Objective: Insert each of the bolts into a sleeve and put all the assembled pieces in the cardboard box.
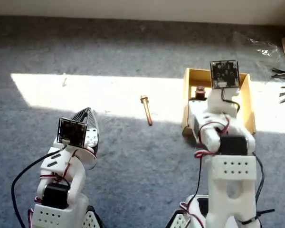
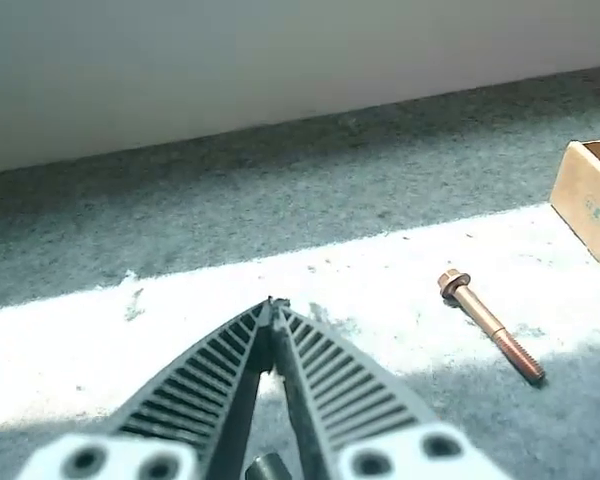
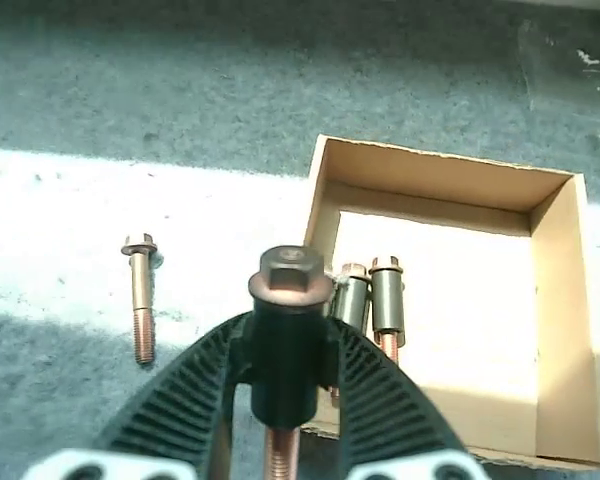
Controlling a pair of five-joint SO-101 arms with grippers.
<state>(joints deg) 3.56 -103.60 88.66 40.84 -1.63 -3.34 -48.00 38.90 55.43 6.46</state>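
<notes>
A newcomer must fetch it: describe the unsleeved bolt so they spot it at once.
Find the cardboard box on the sunlit strip of grey carpet. Beside it, toward the left gripper, one bolt lies flat on the carpet. Unlike the pieces in the box and the piece in the right gripper, it is bare copper, with no sleeve.

- The right arm point(image 1: 222, 130) hides most of the inside of the cardboard box point(image 1: 186, 102) from above.
- The gripped bolt point(image 3: 290, 272) has its threaded tip cut off by the right wrist view's edge.
</notes>
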